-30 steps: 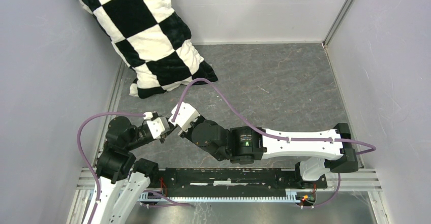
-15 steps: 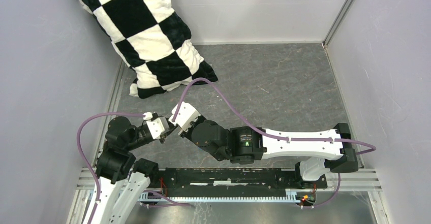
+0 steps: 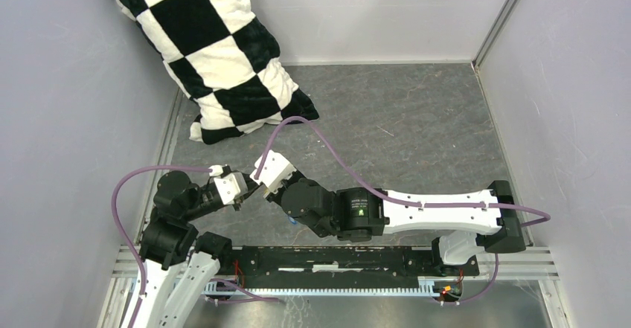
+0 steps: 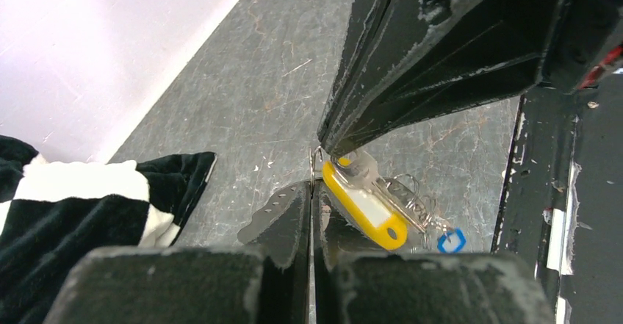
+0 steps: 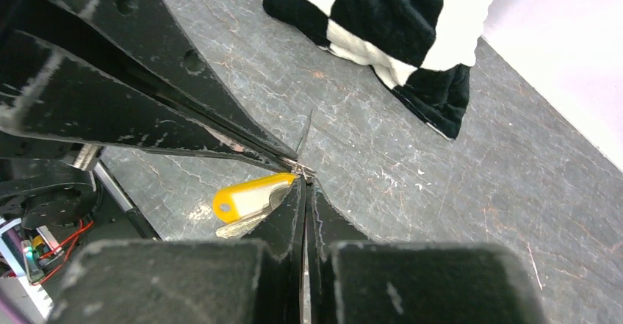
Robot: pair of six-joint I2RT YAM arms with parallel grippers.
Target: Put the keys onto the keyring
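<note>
My left gripper (image 3: 249, 185) and right gripper (image 3: 260, 182) meet tip to tip high over the grey floor. Both are shut on a thin metal keyring (image 4: 316, 164), seen edge-on as a wire. In the left wrist view the left gripper (image 4: 311, 189) pinches it below the right fingers (image 4: 411, 74). The yellow-headed key (image 4: 364, 208) hangs from the ring beside the jaws. Wire loops (image 4: 413, 195) run on to the blue key head (image 4: 450, 241), which also shows in the top view (image 3: 295, 222). In the right wrist view the right gripper (image 5: 305, 183) is beside the yellow key (image 5: 250, 197).
A black-and-white checked pillow (image 3: 212, 53) leans in the back left corner and reaches near the grippers (image 5: 397, 30). Pale walls (image 3: 67, 105) close in the left, back and right. A black rail (image 3: 335, 265) runs along the near edge.
The right wrist has shifted slightly toward the near edge. A blue speck now shows on the floor side under the right wrist. Both grippers stay shut together.
</note>
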